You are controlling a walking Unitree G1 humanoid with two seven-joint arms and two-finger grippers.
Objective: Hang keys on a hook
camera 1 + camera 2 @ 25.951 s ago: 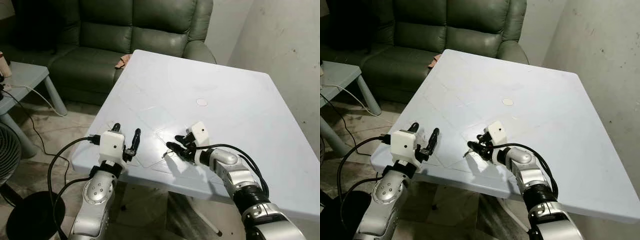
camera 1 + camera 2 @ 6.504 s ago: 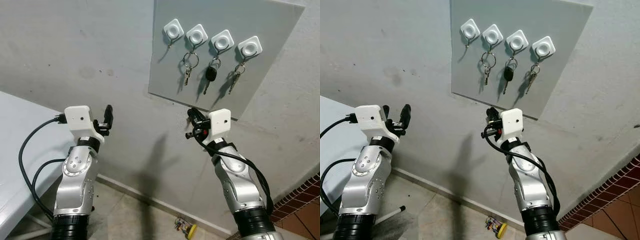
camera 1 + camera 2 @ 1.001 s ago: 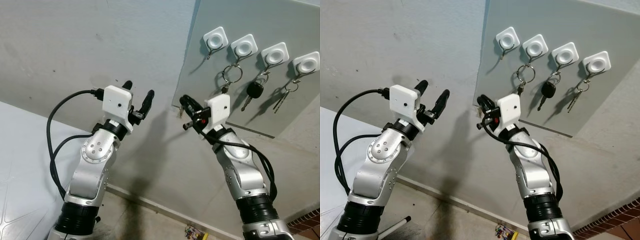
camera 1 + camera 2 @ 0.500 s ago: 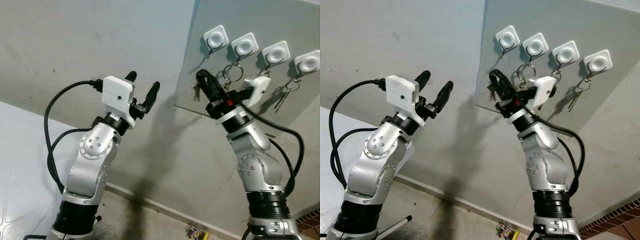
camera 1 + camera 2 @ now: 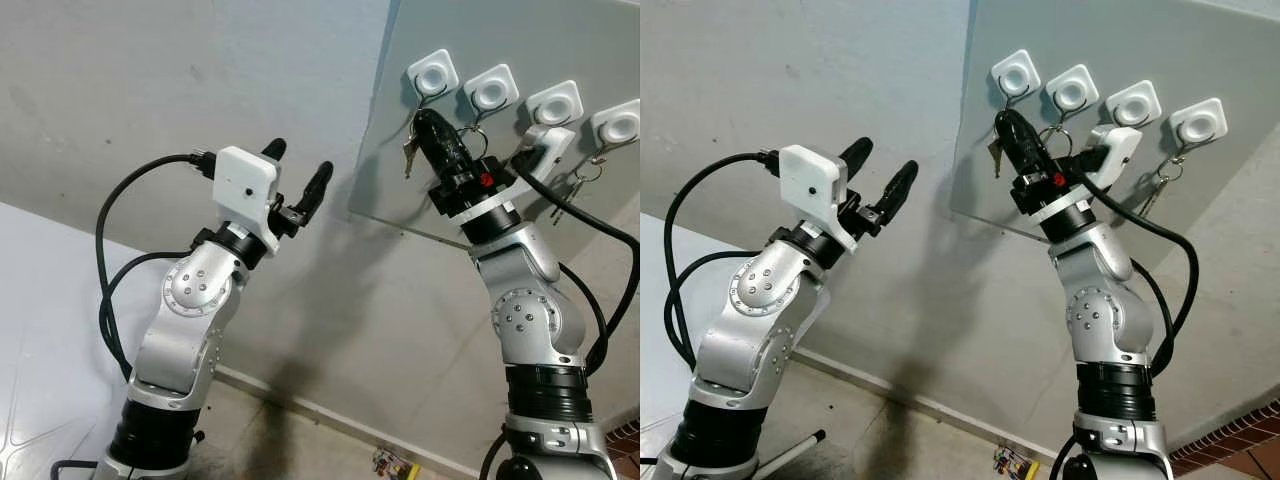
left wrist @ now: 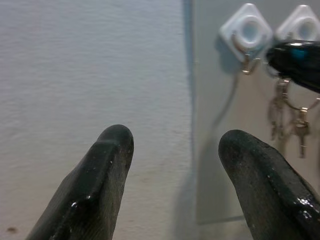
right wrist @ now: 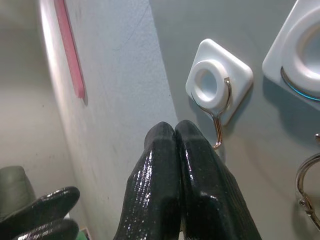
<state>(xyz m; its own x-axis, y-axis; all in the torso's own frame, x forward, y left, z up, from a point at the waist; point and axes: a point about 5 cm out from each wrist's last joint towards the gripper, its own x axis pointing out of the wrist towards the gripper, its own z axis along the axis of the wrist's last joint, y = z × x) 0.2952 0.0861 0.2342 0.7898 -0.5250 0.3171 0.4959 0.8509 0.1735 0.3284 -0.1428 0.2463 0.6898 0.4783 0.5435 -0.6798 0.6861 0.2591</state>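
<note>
- The right gripper (image 5: 425,128) is raised against the grey wall panel (image 5: 400,160), its two black fingers (image 7: 172,165) pressed together with no gap between them.
- A small bunch of keys (image 5: 408,152) hangs from the fingertips, so the fingers are clamped on it; the keys dangle just below and beside the tips.
- The fingertips sit just under the first white hook (image 7: 216,89), the one at the panel's left end, whose metal prong curls down close to them. Whether the key ring touches the prong cannot be told.
- That first hook (image 5: 430,76) carries nothing, while the neighbouring hooks (image 5: 492,90) along the row hold other key sets (image 6: 287,117).
- The left gripper (image 5: 297,178) is held up in front of the bare grey wall (image 5: 180,70), well to the left of the panel, with its two fingers (image 6: 107,170) spread apart and nothing between them.
- A black cable (image 5: 115,260) loops from the left wrist down along the silver arm.
- A small yellow object (image 5: 392,465) lies on the floor by the foot of the wall.
</note>
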